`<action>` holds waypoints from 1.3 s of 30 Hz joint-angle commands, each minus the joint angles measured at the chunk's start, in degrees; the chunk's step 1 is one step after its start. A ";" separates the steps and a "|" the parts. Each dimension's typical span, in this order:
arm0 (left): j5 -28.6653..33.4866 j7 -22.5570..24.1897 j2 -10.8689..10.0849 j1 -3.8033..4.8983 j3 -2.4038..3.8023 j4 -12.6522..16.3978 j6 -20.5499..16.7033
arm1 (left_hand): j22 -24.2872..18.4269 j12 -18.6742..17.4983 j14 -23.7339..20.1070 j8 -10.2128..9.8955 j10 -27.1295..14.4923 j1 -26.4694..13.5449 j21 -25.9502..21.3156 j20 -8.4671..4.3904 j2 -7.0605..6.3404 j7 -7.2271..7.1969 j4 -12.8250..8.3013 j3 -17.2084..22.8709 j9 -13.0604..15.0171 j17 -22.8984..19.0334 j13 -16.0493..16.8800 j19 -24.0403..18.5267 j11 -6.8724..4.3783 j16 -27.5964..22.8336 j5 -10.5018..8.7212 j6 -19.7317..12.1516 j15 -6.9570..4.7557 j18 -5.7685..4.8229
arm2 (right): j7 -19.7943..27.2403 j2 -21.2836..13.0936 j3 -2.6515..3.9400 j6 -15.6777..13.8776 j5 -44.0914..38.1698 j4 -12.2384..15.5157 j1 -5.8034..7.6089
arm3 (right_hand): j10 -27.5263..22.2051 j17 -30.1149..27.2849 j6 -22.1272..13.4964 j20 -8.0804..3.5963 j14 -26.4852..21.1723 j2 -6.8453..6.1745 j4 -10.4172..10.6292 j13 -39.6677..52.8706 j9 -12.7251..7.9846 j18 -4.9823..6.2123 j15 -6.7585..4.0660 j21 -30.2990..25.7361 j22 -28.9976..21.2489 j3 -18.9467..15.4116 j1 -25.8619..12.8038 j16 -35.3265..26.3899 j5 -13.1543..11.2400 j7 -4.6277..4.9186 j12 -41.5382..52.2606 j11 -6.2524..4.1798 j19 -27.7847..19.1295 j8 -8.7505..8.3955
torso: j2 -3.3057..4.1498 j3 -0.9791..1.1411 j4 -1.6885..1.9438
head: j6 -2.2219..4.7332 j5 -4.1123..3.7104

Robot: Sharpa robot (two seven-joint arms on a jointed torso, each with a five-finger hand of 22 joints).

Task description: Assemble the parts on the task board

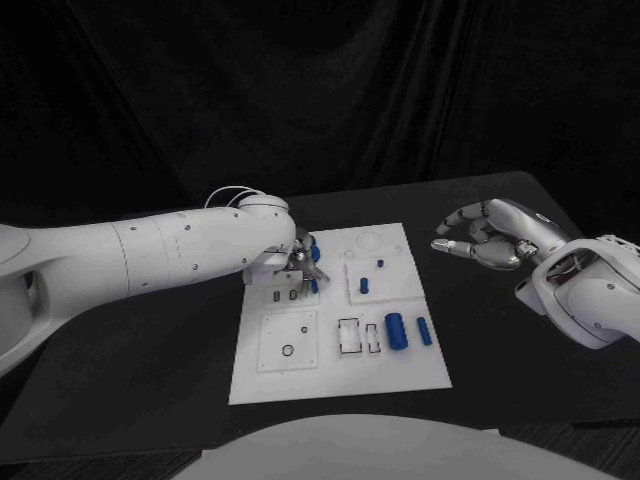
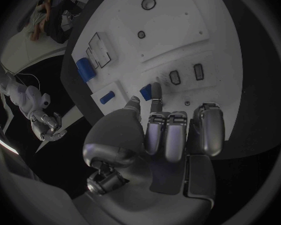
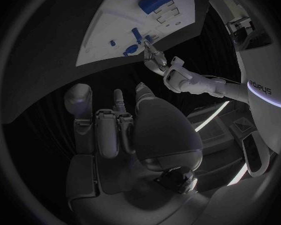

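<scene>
the board (image 1: 407,375) lies flat in the middle of the black table (image 1: 147,400). the left hand (image 1: 294,262) is over the board's left side, near its far end, fingers pointing down. in the left wrist view its thumb and a fingertip (image 2: 156,101) are well above the board, with a small blue part (image 2: 145,91) showing between them; the other fingers are curled in beside them. whether the part is lifted or resting on the board cannot be told.

a larger blue cylinder (image 1: 395,330) lies on the board's near right area, with a slimmer blue pin (image 1: 424,331) just beside it on the right. a short blue piece (image 1: 363,284) and a tiny blue one (image 1: 379,264) lie further back, near the middle.

the right hand (image 1: 486,237) hovers off the board's far right corner, above the table, fingers loosely curled with gaps between them, holding nothing.
</scene>
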 commanded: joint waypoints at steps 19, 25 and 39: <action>-0.06 1.42 0.51 -0.57 0.05 -0.89 -0.28 | 3.75 0.15 5.94 -2.33 6.10 1.22 -0.59 -0.48 -0.15 -0.13 -3.12 3.61 0.68 15.09 14.97 0.00 -0.60 0.15 3.62 0.77 -0.68 -0.10 | -0.62 0.14 0.04 -0.93 -0.09 -0.18 -0.18 | 5.09 7.78 0.52 -0.05 3.64 0.72 0.02 13.95 -0.11 -0.21 0.41 -0.19 6.50 -0.20 -0.19 0.04 0.49 0.08 -0.26 0.42 0.26 0.34 | -0.04 0.00 0.05 | -0.01 0.09; -0.06 1.53 0.45 -0.59 0.05 -0.95 -0.24 | 3.73 0.15 5.94 -2.95 6.10 1.42 -0.77 -0.54 -0.55 -0.24 -4.21 4.92 0.92 15.09 14.97 -0.06 -0.69 0.15 5.07 1.04 -0.75 -0.07 | -0.79 0.20 0.04 -0.62 -0.08 -0.23 -0.23 | 5.09 7.82 0.53 -0.04 3.65 0.73 -0.02 13.96 -0.13 -0.22 0.42 -0.16 6.50 -0.19 -0.14 0.06 0.53 0.07 -0.25 0.43 0.27 0.35 | -0.05 0.00 0.07 | -0.01 0.10; -0.06 1.80 0.38 -0.60 0.05 -0.99 0.09 | 3.91 0.15 5.94 -3.88 6.10 1.67 -0.97 -0.75 -2.08 -0.52 -6.66 7.67 1.63 15.09 14.97 0.09 -0.94 0.15 7.03 1.54 -0.98 -0.07 | -1.10 0.12 0.04 -0.05 -0.08 -0.31 -0.32 | 5.11 7.81 0.57 -0.03 3.65 0.74 -0.17 13.97 -0.20 -0.21 0.44 -0.24 6.48 -0.14 0.14 0.05 0.66 0.08 -0.24 0.46 0.27 0.35 | -0.08 0.02 0.09 | -0.01 0.24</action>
